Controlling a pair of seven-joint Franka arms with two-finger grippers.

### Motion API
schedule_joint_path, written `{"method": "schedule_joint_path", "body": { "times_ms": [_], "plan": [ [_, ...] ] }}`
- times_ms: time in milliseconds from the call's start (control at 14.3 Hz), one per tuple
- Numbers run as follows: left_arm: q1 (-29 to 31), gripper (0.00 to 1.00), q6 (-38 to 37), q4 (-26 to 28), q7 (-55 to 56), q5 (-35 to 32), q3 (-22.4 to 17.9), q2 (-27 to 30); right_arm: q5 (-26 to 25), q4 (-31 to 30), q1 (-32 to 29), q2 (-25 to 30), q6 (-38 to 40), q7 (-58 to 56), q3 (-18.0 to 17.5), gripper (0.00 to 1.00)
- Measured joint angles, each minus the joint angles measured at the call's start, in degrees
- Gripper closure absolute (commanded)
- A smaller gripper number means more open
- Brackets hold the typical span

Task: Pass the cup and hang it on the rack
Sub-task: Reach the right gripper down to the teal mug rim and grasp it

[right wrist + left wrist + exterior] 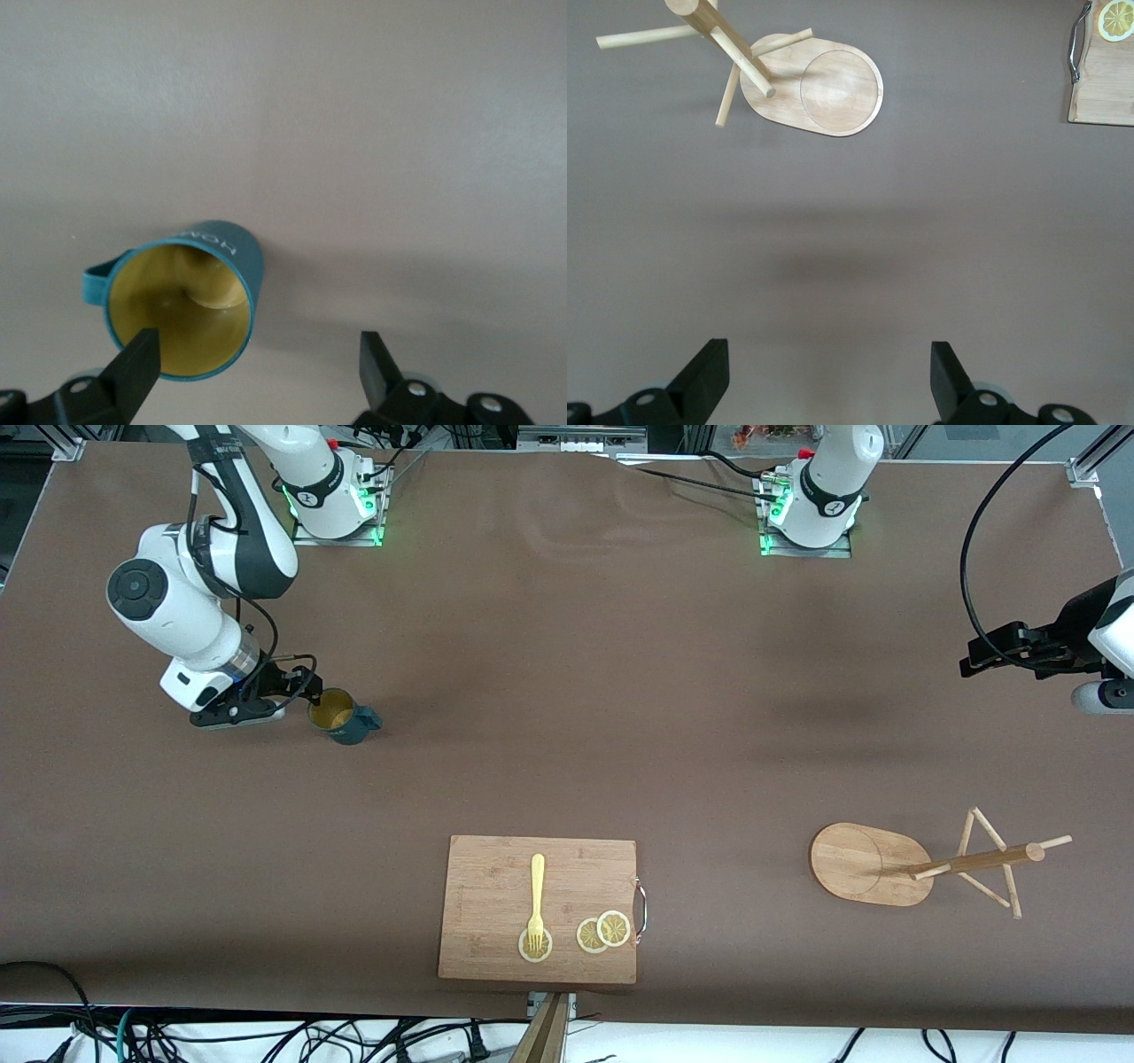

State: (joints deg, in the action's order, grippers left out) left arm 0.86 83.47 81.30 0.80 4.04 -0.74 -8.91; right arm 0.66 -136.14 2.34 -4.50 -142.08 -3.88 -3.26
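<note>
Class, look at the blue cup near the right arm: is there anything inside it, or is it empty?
Empty. The right wrist view looks into the cup and shows only its bare yellowish inner wall and bottom; the front view shows the same.

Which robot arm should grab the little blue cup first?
The right arm. Its open end effector is right beside the small dark teal mug on the brown table, one finger at the rim. The left end effector, also open, waits over the table's other end, off to one side of the bamboo mug rack.

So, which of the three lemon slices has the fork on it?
The lemon slice under the yellow fork, alone on the cutting board toward the right arm's end. The other two slices overlap each other beside the board's metal handle.
</note>
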Motion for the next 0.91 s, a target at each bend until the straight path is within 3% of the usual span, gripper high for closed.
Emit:
{"method": "schedule_joint_path", "body": {
  "times_ms": [139,279,558,906],
  "plan": [
    [0.0,0.0,0.0,0.0,0.0,0.0,0.0,0.0,0.0,-3.56,0.0,-0.13,-6.25,0.0,0.01,0.14],
    [0.0,0.0,0.0,0.0,0.0,0.0,0.0,0.0,0.0,-6.53,0.0,-1.08,-12.93,0.0,0.01,0.5],
    [0.0,0.0,0.0,0.0,0.0,0.0,0.0,-0.03,0.0,-7.79,0.0,-4.72,-20.39,-0.23,0.01,1.0],
    [0.0,0.0,0.0,0.0,0.0,0.0,0.0,-0.07,0.0,-7.7,0.02,-4.85,-20.52,-0.73,-0.03,1.0]
  ]
}}
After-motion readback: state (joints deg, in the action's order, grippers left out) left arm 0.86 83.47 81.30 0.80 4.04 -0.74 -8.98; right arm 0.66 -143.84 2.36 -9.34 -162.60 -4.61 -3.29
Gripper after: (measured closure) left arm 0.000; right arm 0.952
